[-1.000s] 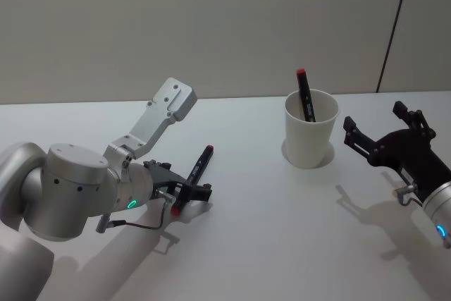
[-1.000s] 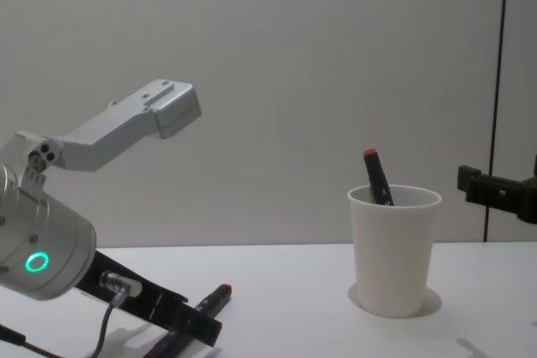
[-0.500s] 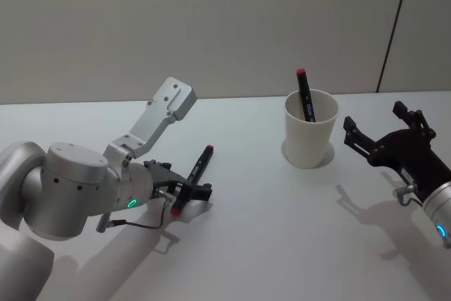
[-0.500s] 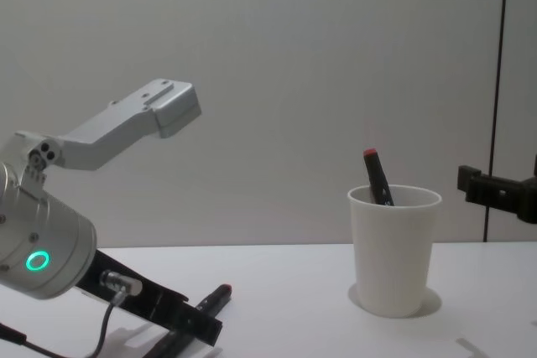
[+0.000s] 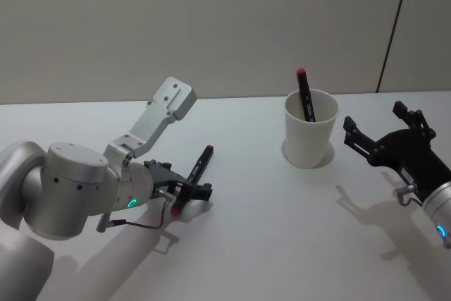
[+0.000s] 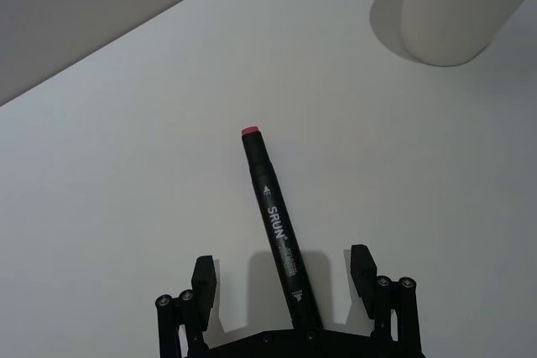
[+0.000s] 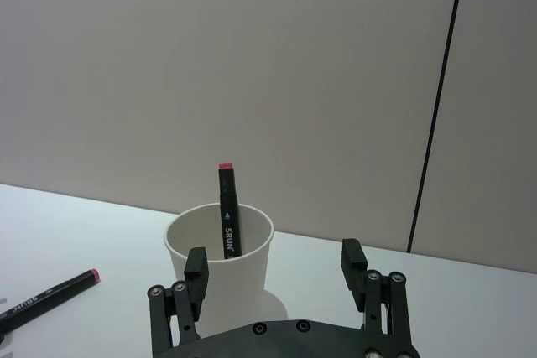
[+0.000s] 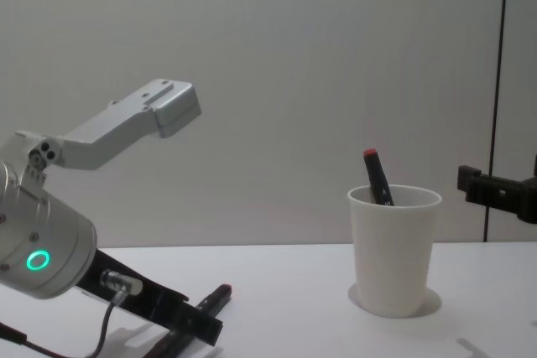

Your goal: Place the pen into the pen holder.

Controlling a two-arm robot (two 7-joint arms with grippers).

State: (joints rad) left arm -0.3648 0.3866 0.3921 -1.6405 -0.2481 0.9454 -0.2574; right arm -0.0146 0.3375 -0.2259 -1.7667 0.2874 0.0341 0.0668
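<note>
Head view showed a black pen [image 5: 199, 167] with a red cap lying flat on the white table [image 5: 282, 237], well to the left of the paper cup [image 5: 310, 135]. The left gripper [image 5: 187, 189] sat low over the back end of that pen, reaching out from the robot's left side. Seen from the left wrist, the left gripper [image 6: 283, 267] was spread wide, one finger [image 6: 204, 278] on each side of the pen [image 6: 277, 228]. Clear table showed between each finger and the barrel, so nothing was grasped. The pen's red end pointed away from the gripper, roughly toward the back wall.

The cup stood upright on the table, and the other pen [image 5: 304, 93] already leaned inside it, its red tip poking above the rim. From the chest, that other pen [image 8: 377, 178] slanted toward the left inside the cup [image 8: 394, 249].

The right gripper [image 5: 373, 118] hung just to the right of the cup, apart from it, with its fingers released and holding nothing. The right wrist camera looked past that gripper [image 7: 274, 259] at the cup [image 7: 220, 270], with the table pen [image 7: 46, 295] off to one side.
</note>
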